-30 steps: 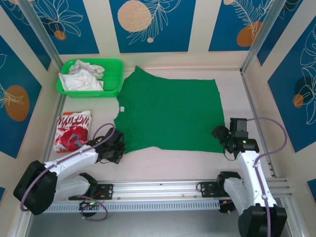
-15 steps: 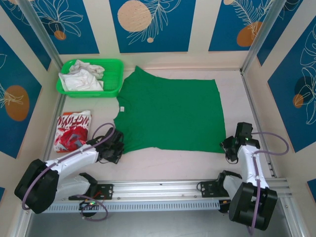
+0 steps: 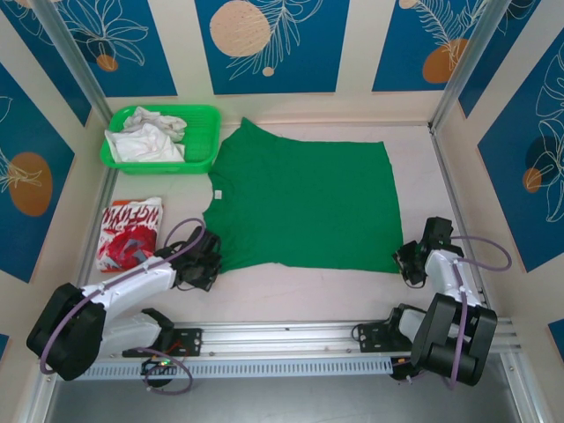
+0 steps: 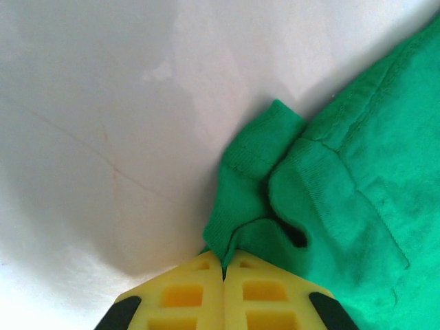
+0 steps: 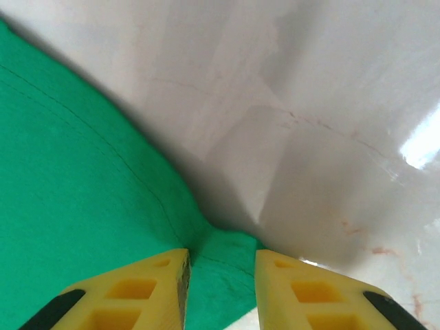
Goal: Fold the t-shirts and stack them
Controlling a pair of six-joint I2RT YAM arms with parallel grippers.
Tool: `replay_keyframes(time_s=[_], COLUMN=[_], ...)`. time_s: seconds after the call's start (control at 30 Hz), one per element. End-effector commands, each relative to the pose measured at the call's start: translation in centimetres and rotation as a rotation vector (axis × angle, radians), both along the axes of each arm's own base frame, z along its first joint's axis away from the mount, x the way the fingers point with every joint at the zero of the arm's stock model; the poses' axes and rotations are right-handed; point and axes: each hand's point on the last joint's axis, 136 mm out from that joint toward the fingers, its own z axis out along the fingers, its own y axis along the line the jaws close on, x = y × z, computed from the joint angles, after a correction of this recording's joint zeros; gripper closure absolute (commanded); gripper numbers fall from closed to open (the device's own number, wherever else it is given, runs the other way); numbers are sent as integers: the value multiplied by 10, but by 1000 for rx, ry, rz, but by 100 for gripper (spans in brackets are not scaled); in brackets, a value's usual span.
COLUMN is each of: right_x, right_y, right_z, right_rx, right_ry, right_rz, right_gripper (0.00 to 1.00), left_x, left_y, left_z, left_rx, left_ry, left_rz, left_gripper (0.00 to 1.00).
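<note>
Green t-shirt (image 3: 304,198): spread flat mid-table (image 3: 291,291), collar toward the left, one far corner beside the basket.
Red t-shirt (image 3: 129,232): folded, white lettering up, at the table's left edge, apart from the green one.
Left gripper (image 3: 211,263): at the green shirt's near left corner; yellow fingers (image 4: 182,295) pressed together, pinching a bunched fold of hem.
Right gripper (image 3: 406,263): at the near right corner; fingers (image 5: 148,285) apart, straddling the cloth's tip.
Green plastic basket (image 3: 204,134): far left, holding crumpled white cloth (image 3: 145,137).
</note>
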Motion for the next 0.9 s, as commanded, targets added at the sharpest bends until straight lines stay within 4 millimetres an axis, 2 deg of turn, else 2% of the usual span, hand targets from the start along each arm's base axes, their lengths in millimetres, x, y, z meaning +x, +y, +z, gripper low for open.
replay_keyframes(time_s=[0.0, 0.23, 0.5, 0.87], right_x=[-1, -9, -16, -18], right_y=[4, 3, 1, 1], right_z=[-5, -6, 11, -2], right_rx=[37, 43, 3, 25], right_ry=[13, 77, 40, 92], right_rz=[-5, -14, -32, -31], right_gripper=[67, 63, 65, 66], left_x=[4, 4, 2, 3], left_y=[3, 4, 7, 6], left_z=[2, 4, 5, 3], left_rx=[13, 10, 11, 2], left_ry=[5, 0, -4, -4], left_rz=[3, 4, 15, 12], left_gripper=[100, 100, 100, 100])
